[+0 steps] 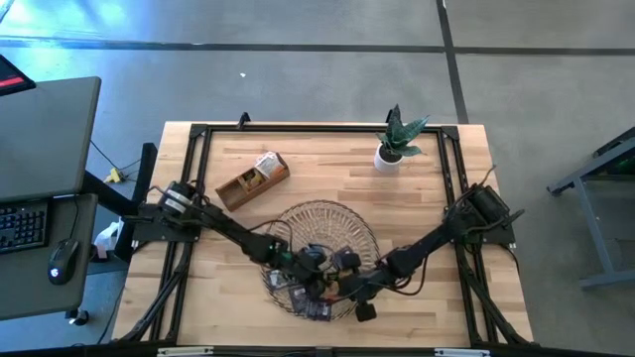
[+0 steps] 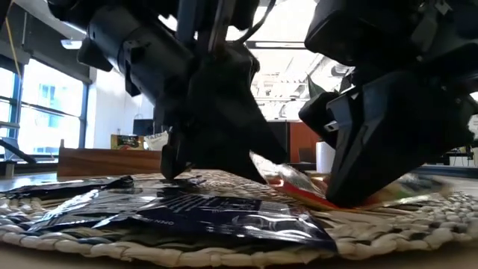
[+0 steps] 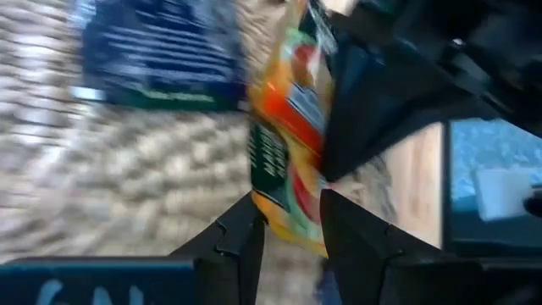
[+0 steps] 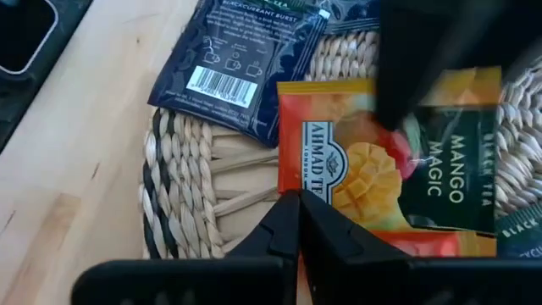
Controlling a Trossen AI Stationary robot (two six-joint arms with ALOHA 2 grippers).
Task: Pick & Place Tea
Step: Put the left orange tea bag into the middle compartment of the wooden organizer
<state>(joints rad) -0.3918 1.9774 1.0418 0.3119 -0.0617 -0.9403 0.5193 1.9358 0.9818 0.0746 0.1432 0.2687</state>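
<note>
Right wrist view gives me a glossy orange mango sachet [image 4: 356, 174] on the woven wicker tray [image 4: 190, 182]; right tool [image 4: 296, 212] together, left tool [image 3: 288, 224] partly open.

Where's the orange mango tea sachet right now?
The orange mango sachet lies on the wicker tray at the table's near edge, beside a dark blue sachet, between the left end effector and the right end effector.
</note>
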